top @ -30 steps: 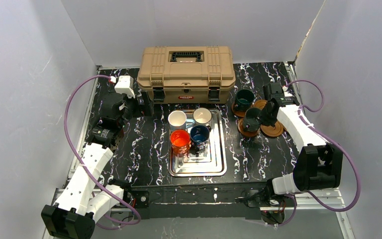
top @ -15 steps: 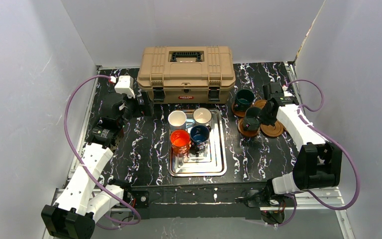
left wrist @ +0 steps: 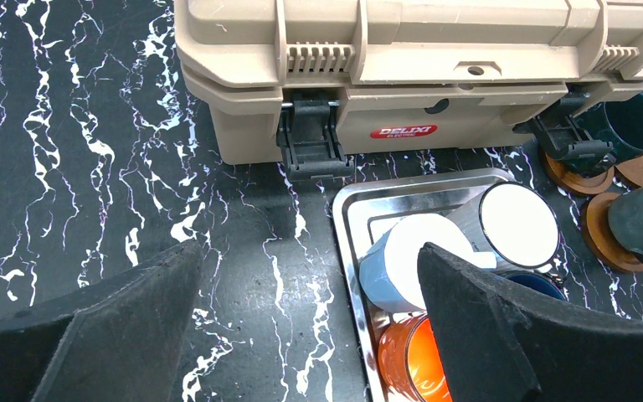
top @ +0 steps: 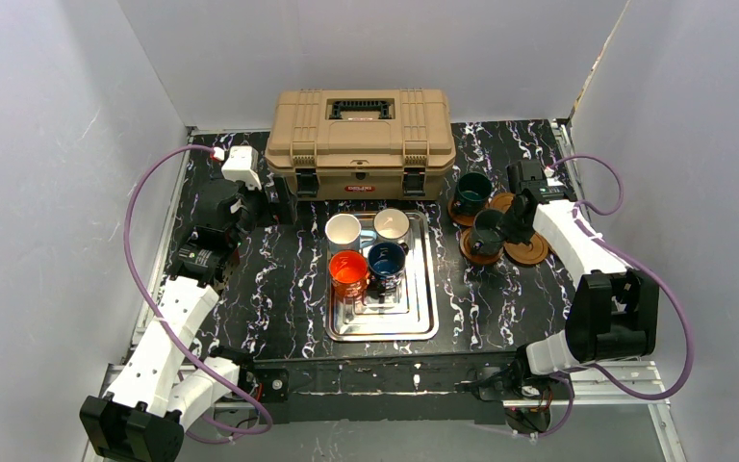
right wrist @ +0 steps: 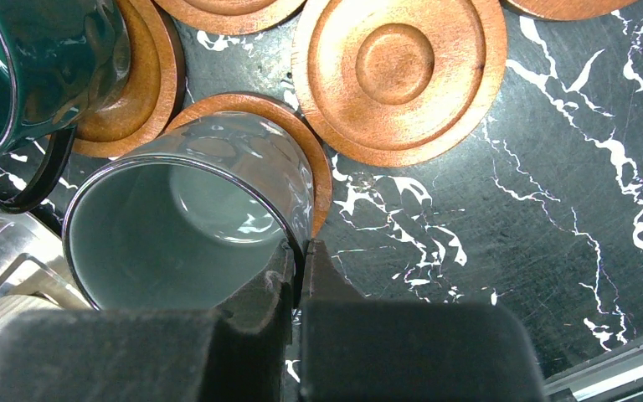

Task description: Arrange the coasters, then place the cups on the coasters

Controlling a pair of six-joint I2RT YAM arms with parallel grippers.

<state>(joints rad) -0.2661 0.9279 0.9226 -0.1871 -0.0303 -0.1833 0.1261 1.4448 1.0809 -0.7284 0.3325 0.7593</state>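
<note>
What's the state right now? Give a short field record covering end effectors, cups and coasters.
right end effector: shut on the rim of the grey-green cup
grey-green cup: over first coaster; cannot tell if set down
left end effector: open, empty, above the table near the tray
teal cup: on second coaster
on tray: cream-white cups, orange cup, navy cup
bare coaster: beside the held cup
</note>
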